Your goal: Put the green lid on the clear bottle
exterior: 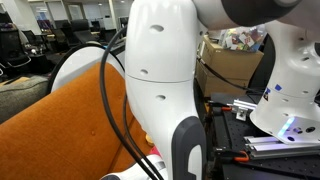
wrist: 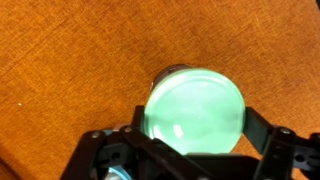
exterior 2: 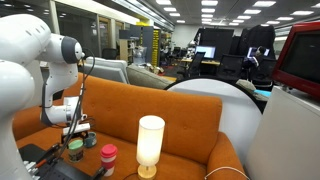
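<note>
In the wrist view the round, pale green lid point(wrist: 195, 108) fills the space between my gripper's point(wrist: 197, 122) two black fingers, which press on its left and right sides. A grey rim point(wrist: 168, 72) peeks out from under the lid's upper left edge; I cannot tell whether it is the clear bottle's mouth. In an exterior view the gripper point(exterior 2: 75, 133) hangs low over the orange couch seat, directly above a small clear bottle with a green top point(exterior 2: 75, 150). I cannot tell whether the lid rests on the bottle.
A red-capped jar point(exterior 2: 107, 156) stands just beside the bottle. A tall white cylinder point(exterior 2: 150, 141) stands on the orange couch point(exterior 2: 180, 120). The robot's white arm point(exterior: 165, 60) blocks most of an exterior view. Black equipment point(exterior: 250, 140) sits beside the couch.
</note>
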Motion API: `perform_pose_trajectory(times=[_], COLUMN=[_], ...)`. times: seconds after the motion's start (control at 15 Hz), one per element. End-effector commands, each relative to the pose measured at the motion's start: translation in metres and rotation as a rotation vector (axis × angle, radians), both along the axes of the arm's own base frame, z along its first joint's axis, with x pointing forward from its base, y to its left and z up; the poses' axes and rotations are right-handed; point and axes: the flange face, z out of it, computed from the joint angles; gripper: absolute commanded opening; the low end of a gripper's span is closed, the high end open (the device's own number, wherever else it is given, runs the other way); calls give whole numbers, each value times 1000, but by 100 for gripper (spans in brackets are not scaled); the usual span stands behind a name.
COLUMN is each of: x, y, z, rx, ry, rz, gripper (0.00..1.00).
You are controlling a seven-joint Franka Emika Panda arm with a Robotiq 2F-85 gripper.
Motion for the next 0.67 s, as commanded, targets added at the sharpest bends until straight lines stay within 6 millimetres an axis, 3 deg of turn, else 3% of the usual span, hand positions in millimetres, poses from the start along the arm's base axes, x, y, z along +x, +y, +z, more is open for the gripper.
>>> perform_pose_trajectory(times=[0.0,0.33,0.4,0.47,0.6], x=[5,7,8,9,11], y=[-3,-3,-4,-5,-7], z=[-9,-14,-14,-14,-15], rx=[39,62,65,69,74], ry=[3,25,27,29,29], rz=[28,37,34,31,29], gripper=[69,69,93,99,100])
